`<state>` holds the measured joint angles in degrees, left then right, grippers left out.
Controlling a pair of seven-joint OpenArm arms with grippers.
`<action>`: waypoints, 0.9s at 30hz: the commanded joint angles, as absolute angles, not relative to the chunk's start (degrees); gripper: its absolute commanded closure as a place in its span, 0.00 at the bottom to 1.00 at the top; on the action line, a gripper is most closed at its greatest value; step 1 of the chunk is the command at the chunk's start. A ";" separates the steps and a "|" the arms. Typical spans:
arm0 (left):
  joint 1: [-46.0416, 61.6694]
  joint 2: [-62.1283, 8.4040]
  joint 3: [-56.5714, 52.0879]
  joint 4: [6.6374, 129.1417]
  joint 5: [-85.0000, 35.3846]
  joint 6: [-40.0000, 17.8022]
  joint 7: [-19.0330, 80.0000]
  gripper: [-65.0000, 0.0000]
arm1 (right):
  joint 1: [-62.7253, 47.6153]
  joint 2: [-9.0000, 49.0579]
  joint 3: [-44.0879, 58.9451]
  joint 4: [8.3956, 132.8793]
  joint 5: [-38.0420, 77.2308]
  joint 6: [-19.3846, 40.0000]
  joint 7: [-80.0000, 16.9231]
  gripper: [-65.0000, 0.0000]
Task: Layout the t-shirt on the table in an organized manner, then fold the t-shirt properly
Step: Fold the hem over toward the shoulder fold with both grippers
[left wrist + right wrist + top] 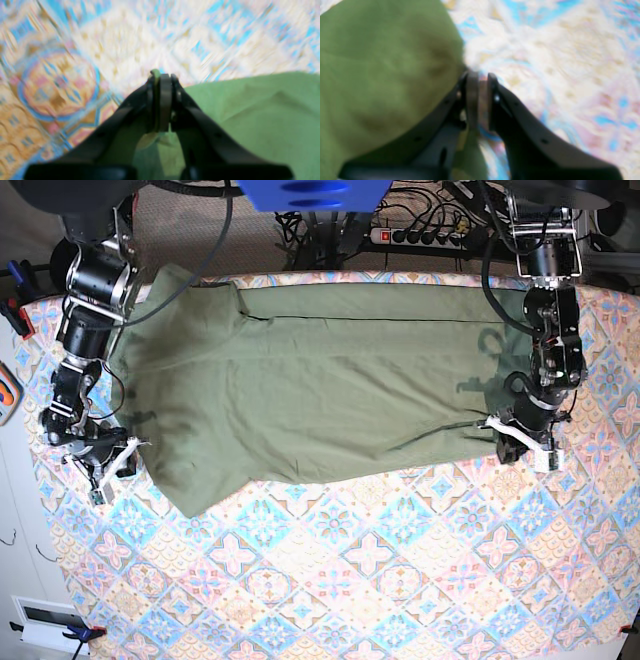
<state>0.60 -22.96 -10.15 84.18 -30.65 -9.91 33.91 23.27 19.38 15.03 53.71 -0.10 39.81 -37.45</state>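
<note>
Olive cloth of the t-shirt lies spread across the far table, so you're mid-layout: left gripper pinches its edge, right gripper looks closed beside it, grip uncertain; next, tension evenly.

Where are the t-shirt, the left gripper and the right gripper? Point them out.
t-shirt (330, 380), base view, middle of the spread cloth.
left gripper (160, 75), left wrist view, shut fingertips pinching green fabric.
right gripper (480, 77), right wrist view, fingertips at the shirt's edge.
</note>
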 commanded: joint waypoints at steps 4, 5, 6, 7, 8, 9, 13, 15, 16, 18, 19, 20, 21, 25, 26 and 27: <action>1.27 -23.96 -12.18 88.84 -30.99 -9.98 32.57 1.00 | 21.41 20.26 15.16 60.97 1.19 40.00 -38.11 0.91; 1.54 -23.96 -12.18 89.54 -30.99 -9.98 32.57 1.00 | 20.79 20.26 15.16 62.11 1.19 40.00 -38.64 0.91; 2.15 -23.96 -12.26 90.07 -30.99 -9.98 32.57 1.00 | 20.35 20.26 15.16 62.90 1.19 40.00 -38.81 0.91; 2.86 -24.04 -12.26 90.15 -31.08 -9.98 32.57 1.00 | 20.00 20.26 15.16 63.34 1.19 40.00 -38.73 0.91; 3.03 -24.04 -12.26 90.15 -31.08 -9.98 32.57 1.00 | 20.18 20.26 15.16 63.25 1.19 40.00 -38.73 0.90; 3.03 -24.04 -12.26 90.15 -30.99 -9.98 32.57 1.00 | 20.44 20.26 14.99 62.81 1.19 40.00 -38.64 0.88; 3.03 -23.78 -11.82 90.07 -30.90 -9.98 32.57 1.00 | 21.58 20.09 14.73 57.63 1.19 40.00 -38.46 0.66; 3.12 -23.08 -11.82 90.07 -30.73 -9.98 32.57 1.00 | 25.01 20.00 14.73 55.78 1.19 40.00 -38.46 0.57; 3.12 -22.90 -11.91 90.07 -30.73 -9.98 32.57 1.00 | 26.51 20.00 14.73 54.55 1.19 40.00 -38.37 0.54; 3.12 -22.90 -11.82 90.07 -30.73 -9.98 32.57 1.00 | 29.67 20.00 14.73 51.03 1.10 40.00 -36.62 0.49; 3.12 -22.73 -11.82 90.07 -30.73 -9.98 32.57 1.00 | 30.73 20.00 14.73 48.84 1.10 40.00 -35.38 0.47; 3.12 -22.73 -11.82 90.07 -30.73 -9.98 32.57 1.00 | 31.34 20.00 14.73 46.81 1.10 40.00 -34.42 0.44; 3.12 -22.73 -11.82 90.07 -30.73 -9.98 32.57 1.00 | 31.60 20.00 14.73 45.49 1.10 40.00 -33.98 0.42; 3.74 -22.73 -12.18 89.98 -30.81 -10.07 32.57 1.00 | 31.60 20.00 14.73 41.45 1.10 40.00 -31.96 0.30; 3.74 -22.73 -12.18 89.98 -30.90 -10.07 32.57 1.00 | 31.78 20.00 14.64 40.66 1.01 40.00 -31.25 0.28; 3.74 -22.73 -12.00 89.98 -30.90 -10.07 32.57 1.00 | 32.66 20.00 14.64 39.60 1.01 40.00 -30.81 0.28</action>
<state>4.58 -21.89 -11.70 89.03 -30.44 -9.91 34.06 29.17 19.11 14.66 38.46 1.37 39.90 -31.94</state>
